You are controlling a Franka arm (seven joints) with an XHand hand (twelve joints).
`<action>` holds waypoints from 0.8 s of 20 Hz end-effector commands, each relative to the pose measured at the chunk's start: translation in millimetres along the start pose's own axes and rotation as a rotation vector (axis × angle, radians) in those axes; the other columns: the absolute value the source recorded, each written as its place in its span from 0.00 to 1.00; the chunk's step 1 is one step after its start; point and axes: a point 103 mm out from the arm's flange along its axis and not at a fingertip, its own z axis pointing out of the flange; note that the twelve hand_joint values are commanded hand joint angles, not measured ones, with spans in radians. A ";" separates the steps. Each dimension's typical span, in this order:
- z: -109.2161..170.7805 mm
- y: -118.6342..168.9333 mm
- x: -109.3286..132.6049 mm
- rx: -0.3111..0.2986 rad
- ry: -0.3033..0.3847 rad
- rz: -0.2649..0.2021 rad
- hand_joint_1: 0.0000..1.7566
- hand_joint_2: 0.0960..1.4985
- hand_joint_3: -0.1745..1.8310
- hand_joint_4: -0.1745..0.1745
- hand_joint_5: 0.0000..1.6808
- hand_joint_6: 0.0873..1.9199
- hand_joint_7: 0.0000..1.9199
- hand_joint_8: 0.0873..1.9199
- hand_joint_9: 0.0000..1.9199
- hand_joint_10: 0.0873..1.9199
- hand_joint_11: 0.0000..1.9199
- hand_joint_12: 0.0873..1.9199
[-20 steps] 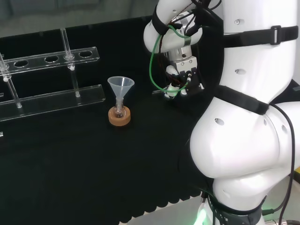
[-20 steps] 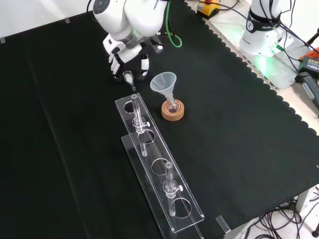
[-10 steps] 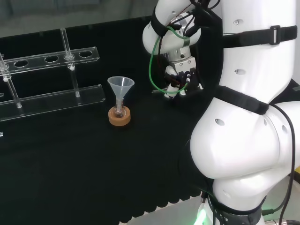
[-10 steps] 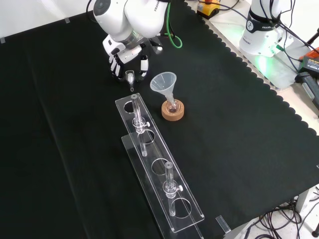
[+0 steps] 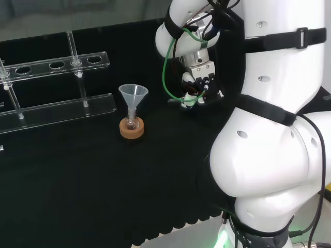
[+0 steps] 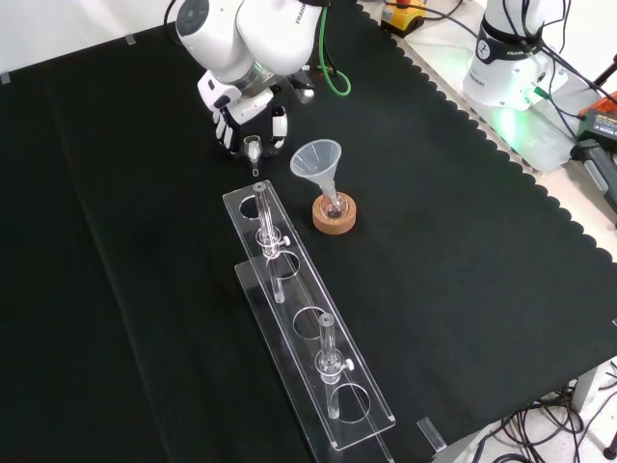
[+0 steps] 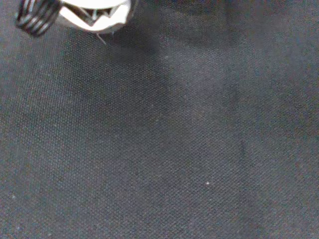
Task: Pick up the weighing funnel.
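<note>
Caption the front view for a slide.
Hand, fingers curled round the weighing funnel, beside the funnel in its flask on a cork ring.

— Are you managing to read any print anywhere?
— No, nothing is reading clearly. Dark lettering (image 6: 310, 7) is sitting on the arm's white link (image 6: 275, 34) at the front view's top edge, but the edge is cutting through it.
— Is anything else carrying marks?
— An orange and black box (image 6: 600, 118) is lying at the front view's right edge, off the worktop (image 6: 463, 241); any print on it is showing too small to tell.
</note>
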 end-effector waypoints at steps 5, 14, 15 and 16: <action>-36.3 -18.8 -18.1 -0.040 0.001 0.011 0.63 0.41 0.45 0.83 0.69 0.44 0.35 0.32 0.51 0.18 0.39 0.56; -75.4 -52.3 -23.3 -0.070 -0.071 0.025 0.63 0.41 0.45 0.84 0.70 0.43 0.34 0.31 0.50 0.18 0.38 0.56; -79.8 -56.4 -22.9 -0.069 -0.078 0.027 0.63 0.41 0.45 0.84 0.70 0.43 0.34 0.31 0.50 0.18 0.38 0.56; -84.5 -60.6 -22.1 -0.066 -0.091 0.030 0.63 0.41 0.45 0.85 0.70 0.43 0.33 0.31 0.50 0.18 0.38 0.56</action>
